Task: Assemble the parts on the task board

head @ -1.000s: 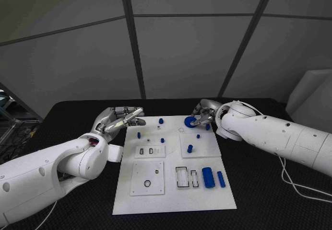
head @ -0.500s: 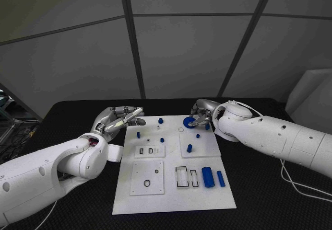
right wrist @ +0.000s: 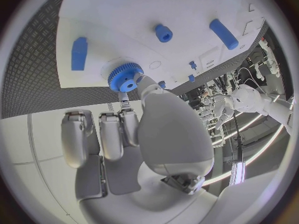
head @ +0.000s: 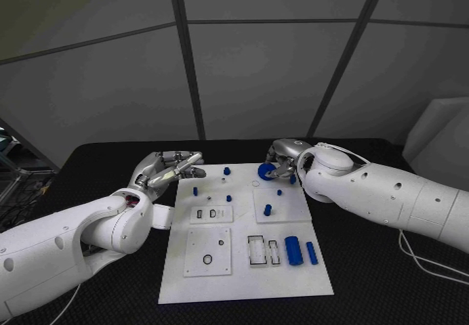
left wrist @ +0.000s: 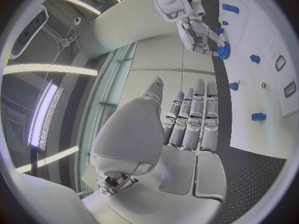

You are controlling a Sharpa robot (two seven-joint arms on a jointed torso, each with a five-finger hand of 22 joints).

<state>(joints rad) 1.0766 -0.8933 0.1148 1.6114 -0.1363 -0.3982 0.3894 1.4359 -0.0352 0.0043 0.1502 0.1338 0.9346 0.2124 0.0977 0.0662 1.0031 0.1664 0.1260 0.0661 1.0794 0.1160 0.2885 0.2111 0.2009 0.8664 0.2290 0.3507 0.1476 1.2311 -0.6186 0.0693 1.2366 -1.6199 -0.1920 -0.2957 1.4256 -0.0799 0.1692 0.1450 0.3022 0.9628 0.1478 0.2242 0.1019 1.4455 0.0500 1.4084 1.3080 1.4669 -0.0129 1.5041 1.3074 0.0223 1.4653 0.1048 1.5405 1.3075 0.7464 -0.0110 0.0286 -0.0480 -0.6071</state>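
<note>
Pinching blue gear (head: 267, 172): right hand (head: 281, 161) fingers (right wrist: 127, 124) (board's far edge).

Black table (head: 97, 152); grey panelled wall (head: 263, 81) behind.

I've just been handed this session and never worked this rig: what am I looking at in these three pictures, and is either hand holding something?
You see a two-armed white robot with silver many-fingered hands at a black table. One picture looks down from its head; the two round ones come from cameras at each wrist, behind that hand. The white plate in the middle is the task board, with small blue parts lying on it or standing in it. The right hand pinches a blue toothed wheel at the board's far edge. The left hand hovers by the board's far left corner, fingers apart, holding nothing.
</note>
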